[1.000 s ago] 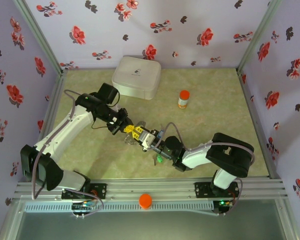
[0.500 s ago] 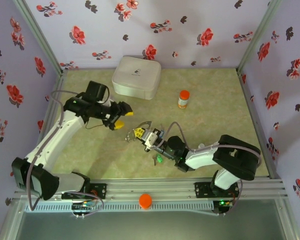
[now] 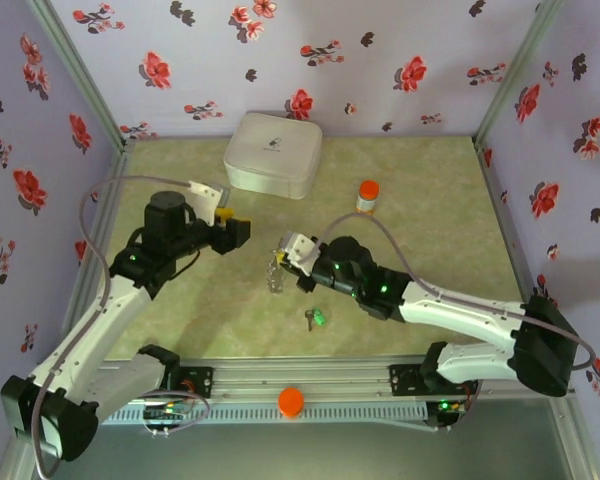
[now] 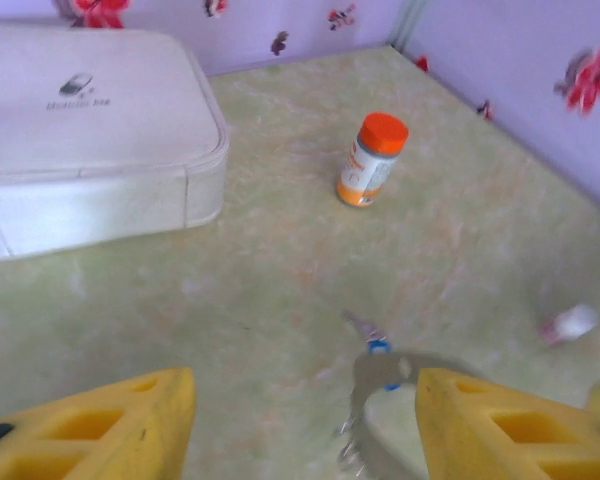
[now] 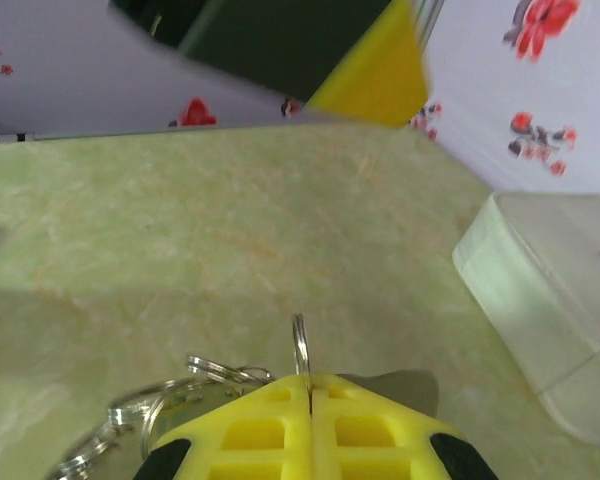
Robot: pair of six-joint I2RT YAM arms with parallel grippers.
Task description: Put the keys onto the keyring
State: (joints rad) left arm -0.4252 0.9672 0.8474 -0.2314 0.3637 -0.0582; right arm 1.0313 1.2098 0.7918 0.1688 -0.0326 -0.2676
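My left arm climbs from its base at the near left corner and bends inward. It carries my left hand [image 3: 240,232] above the left middle of the mottled green desk [image 3: 430,230]. That hand's yellow fingers [image 4: 110,420] are spread wide and grip nothing.

My right arm lies long and low from the near right corner to the centre of the desk. My right hand [image 3: 283,257] has its yellow fingers [image 5: 250,440] pressed together, pinching the thin grey metal keyring [image 5: 300,350] by one edge-on ring. The rest of its links trail down and to one side of that hand. I cannot tell whether they reach the desk.

I count two keys. The small blue-headed key [image 4: 378,347] sits right at the keyring, but I cannot tell whether it is threaded on. The small green-headed key [image 3: 317,318] lies on the desk, apart from the keyring, on the near side of my right hand.

There is one keyring, and one small white cap [image 4: 570,323], blurred, lying on the desk.

There are two containers. The white rounded square case [image 3: 273,153] stands by the far wall with its lid shut, so its contents are hidden. The little upright bottle with an orange cap [image 3: 367,197] is to the right of the case and well apart from it. It is capped, and I cannot see inside.
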